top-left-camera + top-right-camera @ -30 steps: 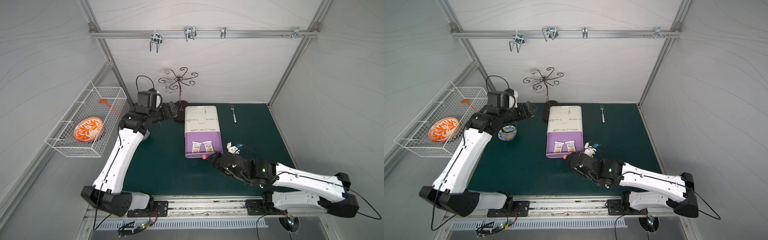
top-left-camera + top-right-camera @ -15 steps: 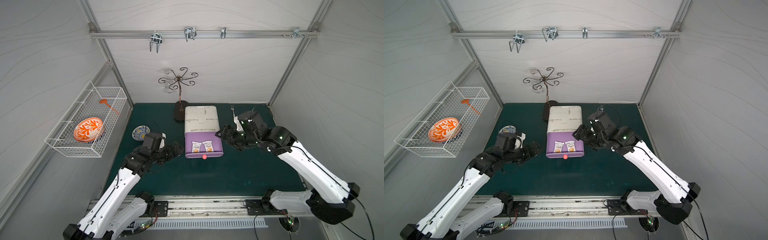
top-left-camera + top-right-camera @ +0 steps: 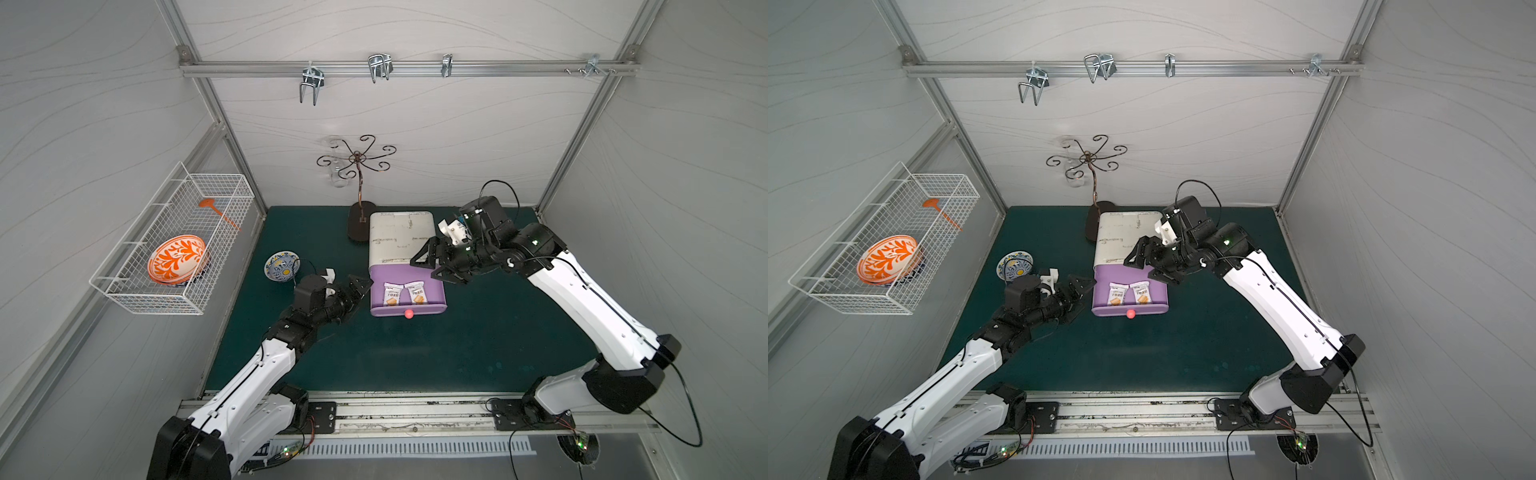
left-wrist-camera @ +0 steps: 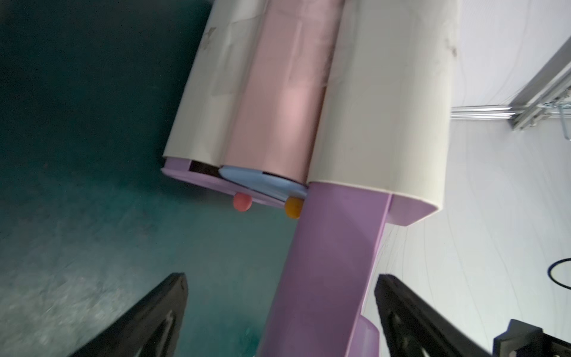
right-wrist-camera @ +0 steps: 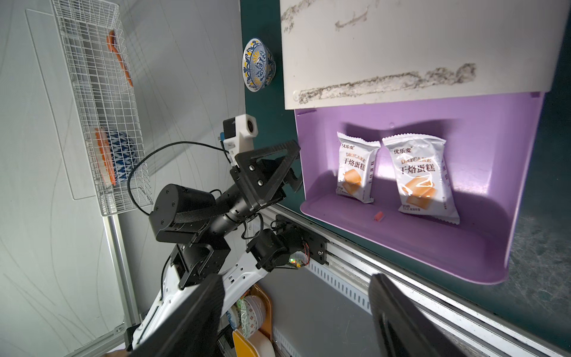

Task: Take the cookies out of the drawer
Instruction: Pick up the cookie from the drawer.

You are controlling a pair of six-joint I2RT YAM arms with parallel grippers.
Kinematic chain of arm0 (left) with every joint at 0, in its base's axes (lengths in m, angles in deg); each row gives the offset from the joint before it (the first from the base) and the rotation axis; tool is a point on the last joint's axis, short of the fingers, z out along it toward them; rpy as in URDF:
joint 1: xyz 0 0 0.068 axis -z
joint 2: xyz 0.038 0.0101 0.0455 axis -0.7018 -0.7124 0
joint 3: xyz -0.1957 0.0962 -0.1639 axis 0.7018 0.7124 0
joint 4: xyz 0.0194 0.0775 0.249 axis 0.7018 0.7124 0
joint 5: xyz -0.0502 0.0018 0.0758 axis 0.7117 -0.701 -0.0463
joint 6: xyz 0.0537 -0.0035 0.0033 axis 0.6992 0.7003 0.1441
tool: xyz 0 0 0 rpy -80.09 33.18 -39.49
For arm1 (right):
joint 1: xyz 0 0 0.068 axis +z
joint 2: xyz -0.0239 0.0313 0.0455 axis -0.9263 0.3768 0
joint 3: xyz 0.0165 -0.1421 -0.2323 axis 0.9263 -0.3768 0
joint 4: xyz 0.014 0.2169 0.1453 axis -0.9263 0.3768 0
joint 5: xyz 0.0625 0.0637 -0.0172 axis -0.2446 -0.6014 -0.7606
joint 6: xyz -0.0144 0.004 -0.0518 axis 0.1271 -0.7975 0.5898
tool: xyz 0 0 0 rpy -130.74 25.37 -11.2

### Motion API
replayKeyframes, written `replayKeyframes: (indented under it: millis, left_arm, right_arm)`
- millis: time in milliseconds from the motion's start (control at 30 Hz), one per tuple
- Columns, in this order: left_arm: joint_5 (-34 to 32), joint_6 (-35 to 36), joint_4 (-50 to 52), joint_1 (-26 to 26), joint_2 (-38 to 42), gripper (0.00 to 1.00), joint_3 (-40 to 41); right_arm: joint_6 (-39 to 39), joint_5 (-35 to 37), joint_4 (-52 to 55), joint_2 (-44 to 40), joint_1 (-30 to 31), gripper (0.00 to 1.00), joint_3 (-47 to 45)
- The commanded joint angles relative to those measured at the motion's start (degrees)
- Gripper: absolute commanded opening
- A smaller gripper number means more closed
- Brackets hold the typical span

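Two white cookies packets (image 3: 391,294) (image 3: 417,293) lie side by side in the pulled-out purple drawer (image 3: 434,291) of a white cabinet (image 3: 401,239). In the right wrist view both cookies (image 5: 357,168) (image 5: 421,176) show an orange biscuit print. My left gripper (image 3: 361,293) (image 3: 1086,291) is open at the drawer's left wall, and I cannot tell if it touches. In the left wrist view that gripper (image 4: 281,278) faces the drawer's side (image 4: 333,247). My right gripper (image 3: 426,270) (image 5: 295,278) hangs open above the drawer's back right part, holding nothing.
A red knob (image 3: 408,313) sticks out of the drawer front. A blue and yellow bowl (image 3: 281,266) sits on the green mat left of my left arm. A metal stand (image 3: 359,199) rises left of the cabinet's back part. A wire basket (image 3: 216,232) hangs on the left wall.
My left arm swung from the back left down to the drawer's left side and its gripper opened wider. My right arm rose from in front of the drawer to above its right back.
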Motion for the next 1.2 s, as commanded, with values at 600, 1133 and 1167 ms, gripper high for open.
replayKeyframes:
  millis: [600,1133,1167]
  left_arm:
    - [6.40,-3.62,-35.10,-0.36,-14.38,0.99,4.02]
    - [8.42,-1.14,-32.50,0.44,-16.07,0.68,0.46]
    - [8.41,-0.99,-32.34,0.43,-16.07,0.68,0.24]
  right_arm:
    - [2.19,-1.15,5.80,3.39,-0.10,0.77,0.48]
    - [1.57,0.73,9.07,6.02,1.59,0.76,0.07]
    - [1.59,0.86,9.89,6.36,1.88,0.75,0.48]
